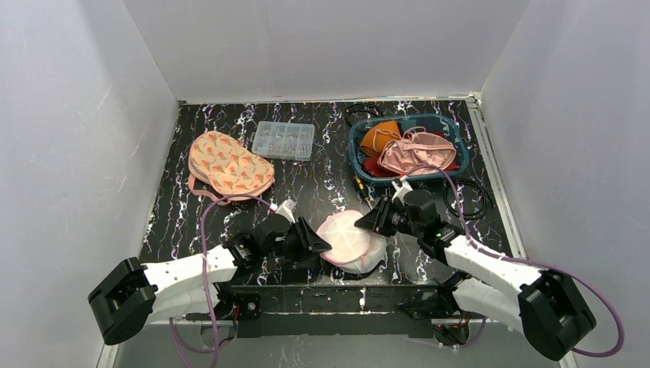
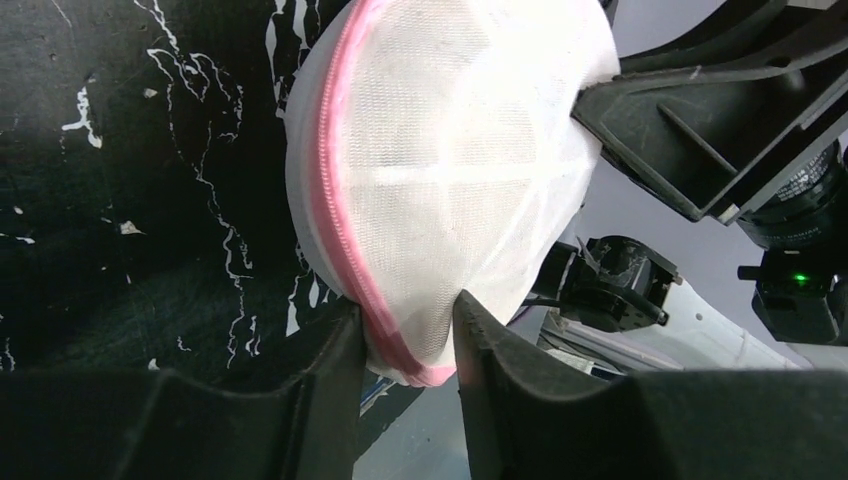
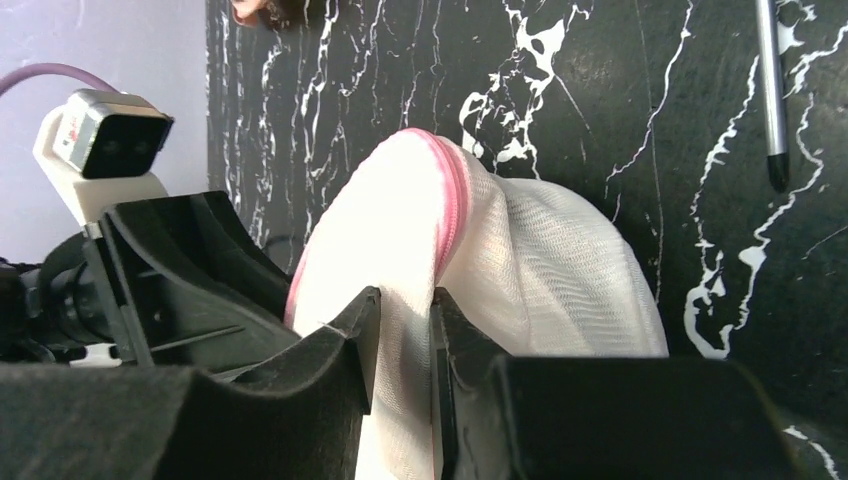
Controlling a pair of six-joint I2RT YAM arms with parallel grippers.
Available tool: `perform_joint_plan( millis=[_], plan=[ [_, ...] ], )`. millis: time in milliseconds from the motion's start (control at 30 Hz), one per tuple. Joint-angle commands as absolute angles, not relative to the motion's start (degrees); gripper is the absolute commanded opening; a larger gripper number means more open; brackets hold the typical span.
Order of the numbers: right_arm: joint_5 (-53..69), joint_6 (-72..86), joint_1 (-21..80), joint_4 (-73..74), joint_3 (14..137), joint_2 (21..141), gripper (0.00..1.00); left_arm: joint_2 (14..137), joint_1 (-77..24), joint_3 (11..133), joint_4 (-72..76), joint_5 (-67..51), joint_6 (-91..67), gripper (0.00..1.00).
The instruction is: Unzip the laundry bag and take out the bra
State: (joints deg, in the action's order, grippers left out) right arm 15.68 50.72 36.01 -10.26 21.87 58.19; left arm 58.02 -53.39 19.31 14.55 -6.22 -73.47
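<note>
Near edge: one laundry bag, left pincer, right pincer clamped.

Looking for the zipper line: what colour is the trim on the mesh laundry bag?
Pink trim on the white laundry bag; clearest in the left wrist view.

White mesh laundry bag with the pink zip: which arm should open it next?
Probably right: the right fingers pinch the white mesh bag beside its pink zip, while the left fingers clamp the rim, steadying it.
</note>
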Motion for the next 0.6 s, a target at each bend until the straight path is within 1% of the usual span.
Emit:
perform_joint_plan(
  millis=[0, 67, 100, 133, 200, 300, 367, 467, 500, 567],
  plan=[
    [14.29, 57.11, 39.51, -17.61, 19.38, 55.53, 0.30, 58.54, -53.64, 21.70, 16.81, -5.28, -72.28, 0.29],
    [12.70, 57.80, 41.46, -19.13, 18.99, 54.68, 0.32, 58.51, -53.70, 21.88, 16.92, -5.69, -71.67, 0.19],
    [11.94, 57.74, 42.35, -19.33, 19.22, 54.36, 0.37, 58.22, -53.59, 21.95, 16.86, -5.78, -71.33, 0.11],
    [11.61, 57.23, 43.12, -18.91, 19.84, 54.04, 0.45, 57.71, -53.50, 21.97, 16.82, -5.86, -70.70, 0.02],
    [11.51, 55.64, 43.83, -16.73, 21.59, 52.88, 0.67, 56.11, -52.36, 22.02, 15.82, -7.52, -69.66, 0.00],
    [11.13, 50.48, 43.86, -8.50, 25.80, 49.08, 0.87, 52.97, -45.73, 22.15, 14.00, -15.35, -66.99, 0.00],
    [10.95, 47.05, 43.86, -3.18, 28.72, 46.51, 0.91, 50.65, -39.64, 22.27, 13.69, -23.43, -65.41, 0.00],
    [12.61, 42.40, 43.77, 4.11, 31.27, 43.76, 0.91, 49.39, -31.51, 24.74, 13.16, -36.28, -61.85, 0.00],
    [13.89, 41.63, 43.77, 5.33, 31.56, 43.29, 0.91, 49.85, -29.95, 26.32, 12.35, -41.53, -60.12, 0.00],
    [16.69, 41.45, 43.73, 5.76, 31.26, 42.56, 0.91, 51.44, -28.63, 29.36, 10.10, -47.43, -56.79, 0.00]
  ],
)
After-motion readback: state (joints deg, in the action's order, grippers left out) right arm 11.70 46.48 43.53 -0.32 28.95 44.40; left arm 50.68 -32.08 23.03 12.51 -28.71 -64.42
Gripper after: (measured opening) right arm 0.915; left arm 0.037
